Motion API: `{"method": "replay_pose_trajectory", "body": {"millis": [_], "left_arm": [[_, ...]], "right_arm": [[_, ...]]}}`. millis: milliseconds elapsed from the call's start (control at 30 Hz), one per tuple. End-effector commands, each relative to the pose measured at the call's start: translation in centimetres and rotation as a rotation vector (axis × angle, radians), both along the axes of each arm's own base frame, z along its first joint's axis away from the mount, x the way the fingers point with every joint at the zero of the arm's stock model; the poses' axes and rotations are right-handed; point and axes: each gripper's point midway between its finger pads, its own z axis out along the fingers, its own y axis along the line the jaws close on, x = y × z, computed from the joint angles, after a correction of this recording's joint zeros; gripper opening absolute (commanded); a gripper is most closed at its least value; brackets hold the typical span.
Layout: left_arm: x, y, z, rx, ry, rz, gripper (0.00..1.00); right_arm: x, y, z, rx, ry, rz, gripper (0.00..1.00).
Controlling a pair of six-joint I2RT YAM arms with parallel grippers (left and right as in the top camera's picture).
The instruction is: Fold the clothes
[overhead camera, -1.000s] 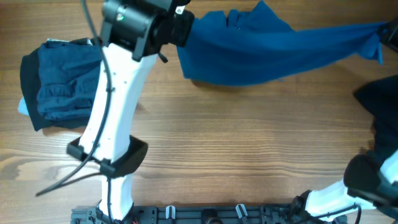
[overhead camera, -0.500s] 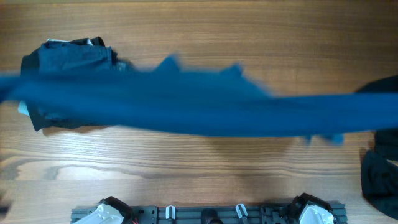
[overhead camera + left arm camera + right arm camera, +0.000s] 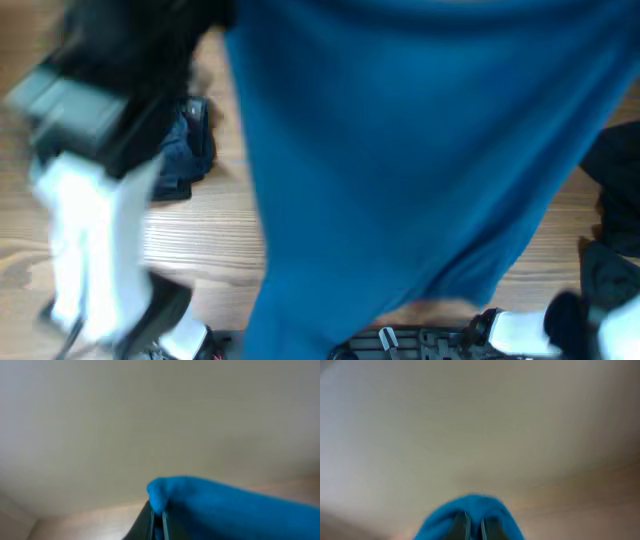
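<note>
The left gripper [image 3: 157, 522] has its two dark fingers pressed nearly together, with a rounded fold of the blue shirt [image 3: 235, 510] bulging out over their tips. The right gripper [image 3: 473, 527] is the same, closed tight on a soft hump of that cloth. Both wrist cameras look up at a plain pale surface, so both arms seem raised.

A second ago the shirt was stretched as a narrow band near the table's far edge. Half a second ago it was a blurred streak across the middle. Now it is high, close to the overhead camera, and hangs as one broad sheet hiding most of the wooden table [image 3: 200, 240]. I judge this a lift-and-shake to open the shirt before laying it flat; no fold is made yet.

The cloth is matte, smooth and limp, with few creases. Left of the shirt, the left arm [image 3: 85, 220] is smeared by motion, beside a crumpled dark garment [image 3: 190, 150]. Right of the shirt lies a pile of black clothes [image 3: 615, 180].
</note>
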Motion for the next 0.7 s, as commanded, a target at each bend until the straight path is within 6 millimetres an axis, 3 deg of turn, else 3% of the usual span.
{"method": "replay_pose_trajectory", "body": {"millis": [0,100,167,200,267,333,400,533,600,633,667], "left_arm": [[4.7,-1.5,2.5,0.106,-0.177,-0.062,0.04],[2.6,-2.0,9.5,0.097,-0.421,-0.091,0.04],[-0.7,-1.7,14.2,0.096,-0.565,-0.094,0.04],[-2.6,-1.5,15.8,0.094,-0.603,-0.101,0.04],[-3.4,-1.3,15.2,0.11,-0.558,-0.114,0.04],[-2.8,-0.9,11.5,0.163,-0.402,-0.115,0.04],[-1.5,0.0,5.2,0.158,-0.16,-0.098,0.06],[-1.1,1.1,-6.0,0.151,0.26,-0.075,0.16],[-1.9,0.6,-10.7,0.187,0.449,-0.124,0.27],[-2.4,0.4,-12.3,0.186,0.517,-0.135,0.32],[-4.1,0.9,-15.8,0.17,0.683,-0.107,0.45]], "right_arm": [[4.4,1.8,2.8,0.105,-0.165,0.274,0.04],[3.4,1.1,6.6,0.076,-0.317,0.314,0.04],[1.5,0.3,8.8,0.027,-0.393,0.297,0.04],[0.6,-0.4,8.9,0.008,-0.39,0.271,0.04],[0.1,-1.3,7.8,-0.015,-0.341,0.233,0.04],[0.4,-1.6,5.4,-0.024,-0.255,0.219,0.04],[0.8,-1.8,1.0,-0.025,-0.104,0.207,0.04],[0.5,-3.2,-10.6,-0.019,0.342,0.073,0.11],[-0.8,-2.4,-16.1,-0.042,0.576,0.091,0.22],[-1.5,-1.9,-17.8,-0.041,0.658,0.101,0.23],[-1.7,1.4,-20.7,-0.029,0.761,0.171,0.27]]}}
